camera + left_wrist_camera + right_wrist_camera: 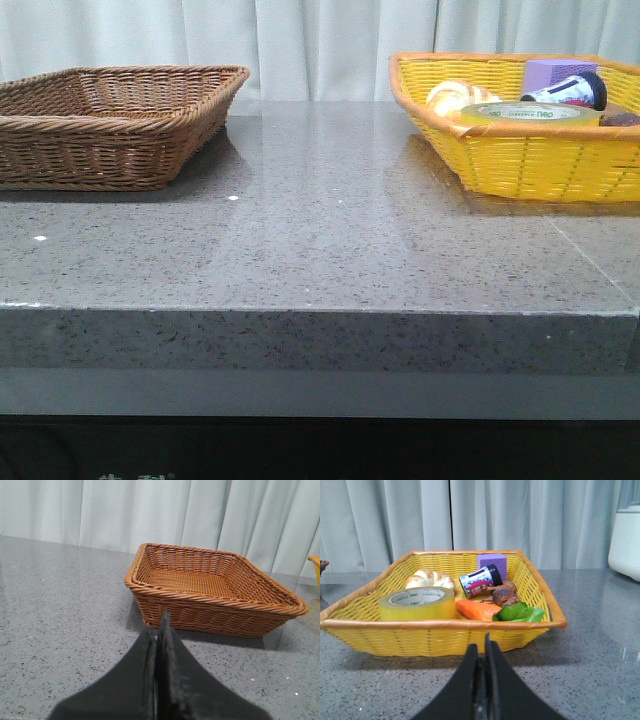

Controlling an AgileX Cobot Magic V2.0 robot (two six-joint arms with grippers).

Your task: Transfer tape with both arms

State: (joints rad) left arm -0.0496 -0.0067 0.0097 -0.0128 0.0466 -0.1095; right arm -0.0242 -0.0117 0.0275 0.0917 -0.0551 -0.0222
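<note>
The yellow tape (417, 603) lies flat in the yellow basket (440, 636), near its front left corner; it also shows in the front view (532, 114) inside that basket (530, 165) at the right. My right gripper (482, 647) is shut and empty, low over the table just outside the yellow basket's near wall. My left gripper (160, 626) is shut and empty, in front of the brown wicker basket (210, 605), which holds nothing visible. Neither gripper shows in the front view.
The yellow basket also holds a bread roll (430, 578), a dark bottle (480, 581), a purple block (492, 562), a carrot (476, 609), green leaves (521, 613) and a brown lump (504, 596). The brown basket (110, 125) stands at the far left. A white appliance (626, 540) stands at the right.
</note>
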